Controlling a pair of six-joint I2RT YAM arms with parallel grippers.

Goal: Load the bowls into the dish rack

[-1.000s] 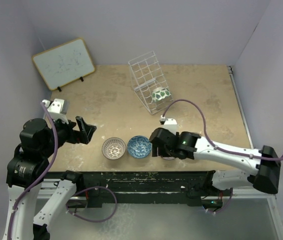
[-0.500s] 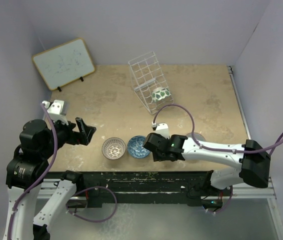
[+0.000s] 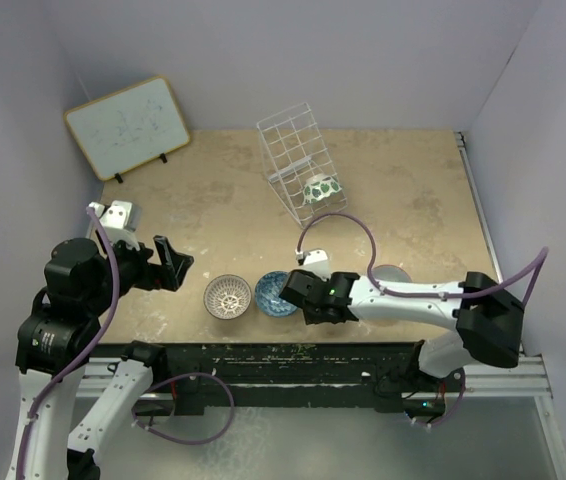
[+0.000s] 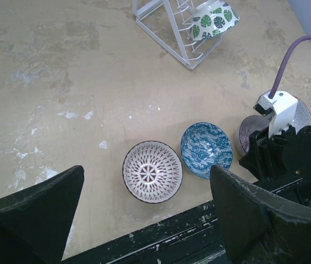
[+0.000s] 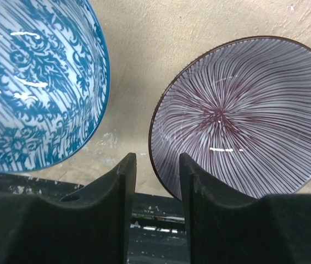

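Observation:
The white wire dish rack point(image 3: 293, 150) stands at the back centre with the green-and-white bowl point(image 3: 320, 188) in its base; both show in the left wrist view, rack point(image 4: 169, 30) and bowl point(image 4: 213, 16). The brown-and-white bowl point(image 3: 228, 296) and the blue bowl point(image 3: 271, 292) sit near the front edge. The mauve-pink bowl point(image 5: 238, 115) lies right of the blue bowl point(image 5: 29, 82), hidden under my right arm from above. My right gripper point(image 5: 154, 165) is closing, its fingers straddling the mauve bowl's left rim. My left gripper point(image 3: 168, 262) is open and empty, left of the bowls.
A pale bowl point(image 3: 393, 273) sits just behind my right forearm. A framed whiteboard point(image 3: 128, 125) leans at the back left. The table's black front edge point(image 3: 263, 355) runs just below the bowls. Walls close in on both sides.
My right arm has brought its gripper down between the blue and mauve bowls and uncovered the pale bowl. The left arm has barely moved.

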